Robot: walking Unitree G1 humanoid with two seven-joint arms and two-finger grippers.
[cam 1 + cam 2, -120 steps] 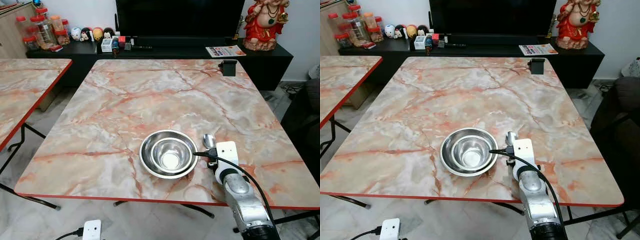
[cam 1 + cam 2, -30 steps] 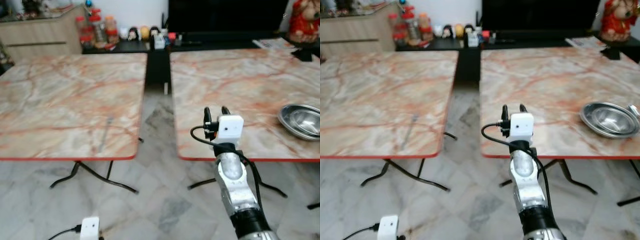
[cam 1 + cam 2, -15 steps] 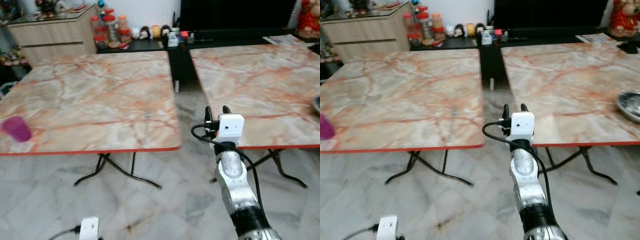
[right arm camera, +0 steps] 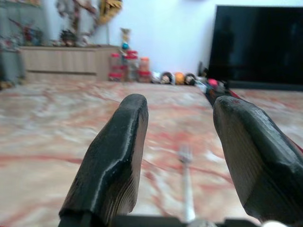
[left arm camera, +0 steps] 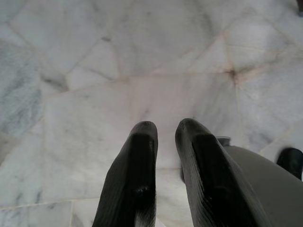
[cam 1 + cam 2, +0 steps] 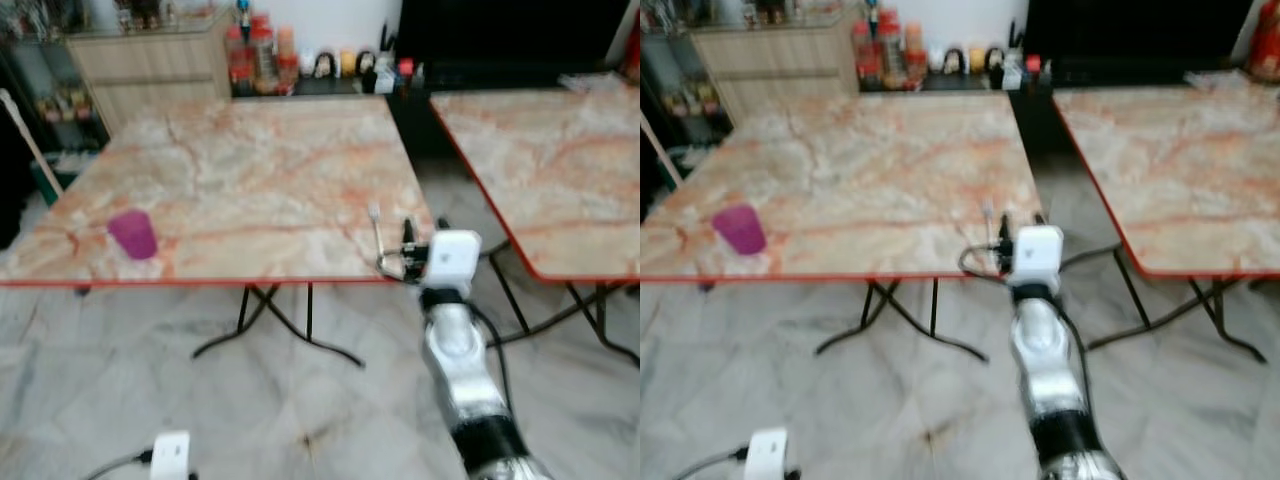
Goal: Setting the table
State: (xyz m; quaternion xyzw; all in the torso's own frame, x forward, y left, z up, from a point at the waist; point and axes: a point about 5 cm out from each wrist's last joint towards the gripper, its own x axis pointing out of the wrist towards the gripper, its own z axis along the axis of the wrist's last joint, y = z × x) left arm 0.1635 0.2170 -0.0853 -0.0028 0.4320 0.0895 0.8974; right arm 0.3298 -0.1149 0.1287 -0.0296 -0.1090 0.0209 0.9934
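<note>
The view has swung further left since half a second ago: the steel bowl is gone from sight, and the left marble-patterned bench with red edging now sits centre. A silver metal fork lies near its near-right edge, long axis running near to far, tines pointing far. A purple plastic cup stands near-left. The right end effector hovers just short of the fork, fingers spread. The left end effector hangs over the marble floor, fingers nearly together.
</note>
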